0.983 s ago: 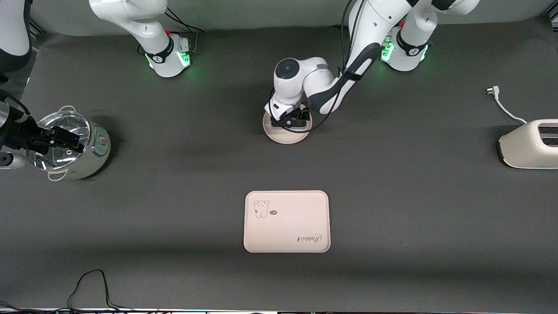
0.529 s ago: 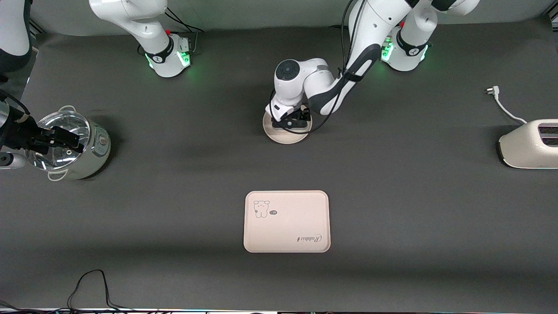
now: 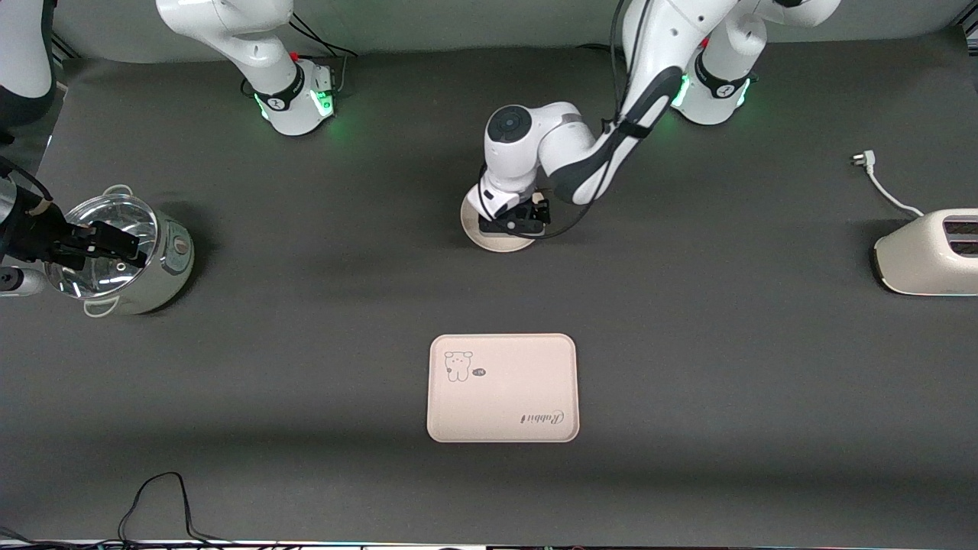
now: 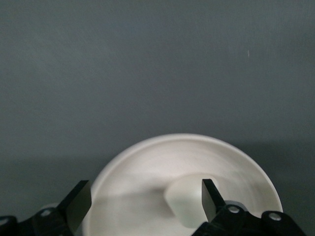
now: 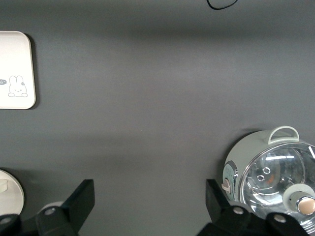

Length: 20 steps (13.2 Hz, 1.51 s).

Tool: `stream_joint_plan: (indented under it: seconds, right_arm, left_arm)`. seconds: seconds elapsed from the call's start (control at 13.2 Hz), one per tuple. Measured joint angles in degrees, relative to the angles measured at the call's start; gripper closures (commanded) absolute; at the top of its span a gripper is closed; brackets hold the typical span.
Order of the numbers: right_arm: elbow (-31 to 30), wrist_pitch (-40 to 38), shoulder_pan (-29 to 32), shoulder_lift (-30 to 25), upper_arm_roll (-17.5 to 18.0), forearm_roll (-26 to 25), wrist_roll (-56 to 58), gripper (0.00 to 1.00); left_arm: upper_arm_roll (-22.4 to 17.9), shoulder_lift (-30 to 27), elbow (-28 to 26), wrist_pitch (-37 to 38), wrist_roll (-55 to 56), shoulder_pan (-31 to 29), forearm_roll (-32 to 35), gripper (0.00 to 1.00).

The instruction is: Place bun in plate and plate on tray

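A: Bun (image 4: 184, 201) is lying in the plate (image 4: 142, 172), and the left gripper (image 4: 142, 204) stands open around it, holding nothing. One finger is just beside the bun, the other well apart from it

B: What changed in the last second?

A: The left arm has shifted a little toward the front camera and seems to be lifting off; in the front view the left gripper (image 3: 513, 224) now covers less of the plate (image 3: 497, 243) than it did. The plate itself hasn't moved. My reading is that the bun has just been let go, so the first half of the job looks done

B: And the tray?

A: The tray (image 3: 502, 387) sits nearer the front camera than the plate, well apart from it, with nothing on it. The plate has yet to go there, so I'd judge the next step is a grasp on the plate's rim, kept level so the bun doesn't roll out

B: The right arm?

A: Waiting. The right gripper (image 5: 147, 206) hangs open and empty over the mat next to the pot (image 5: 273, 174), at the right arm's end of the table. A toaster (image 3: 928, 252) lies at the left arm's end, untouched
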State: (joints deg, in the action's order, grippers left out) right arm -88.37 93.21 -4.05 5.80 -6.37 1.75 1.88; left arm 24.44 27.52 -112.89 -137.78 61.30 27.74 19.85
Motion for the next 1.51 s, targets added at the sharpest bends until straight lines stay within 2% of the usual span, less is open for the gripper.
stream_joint_plan:
  seconds: [0.3, 0.45, 0.61, 0.83, 0.91, 1.06, 1.29, 1.51]
  right_arm:
    - [-0.02, 0.00, 0.00, 0.00, -0.07, 0.00, 0.01, 0.00]
    - [-0.03, 0.00, -0.01, 0.00, -0.08, 0.00, 0.02, 0.00]
    - [-0.04, 0.00, -0.02, 0.00, -0.07, 0.00, 0.02, 0.00]
    - [-0.05, 0.00, -0.45, -0.06, 0.01, 0.00, 0.02, 0.00]
    - [-0.06, 0.00, -1.07, -0.18, 0.02, 0.00, 0.02, 0.00]
    - [-0.28, -0.06, -2.46, -0.70, 0.04, 0.00, 0.02, 0.00]
    - [-2.02, -0.28, -5.20, -2.49, 0.06, 0.00, -1.15, 0.00]
    - [-5.65, -0.39, -12.31, -5.52, 0.15, 0.03, -10.18, 0.00]
  left_arm:
    - [-5.08, -11.44, 2.02, 10.72, -15.18, -3.88, -12.93, 0.00]
    - [-9.56, -18.17, 3.43, 18.09, -19.26, -6.09, -14.44, 0.00]
    - [-15.69, -22.77, 6.33, 24.85, -25.45, -8.09, -14.78, 0.00]
    - [-25.25, -24.46, 13.13, 33.28, -39.12, -9.79, -15.09, 0.00]
    - [-27.09, -24.62, 14.77, 34.61, -42.74, -10.78, -15.12, 0.00]
    - [-28.59, -25.69, 16.40, 36.51, -48.10, -13.90, -15.15, 0.00]
    - [-28.78, -28.88, 16.63, 41.99, -51.20, -18.27, -16.02, 0.00]
    - [-28.80, -30.47, 16.40, 46.50, -55.47, -21.40, -19.23, 0.00]
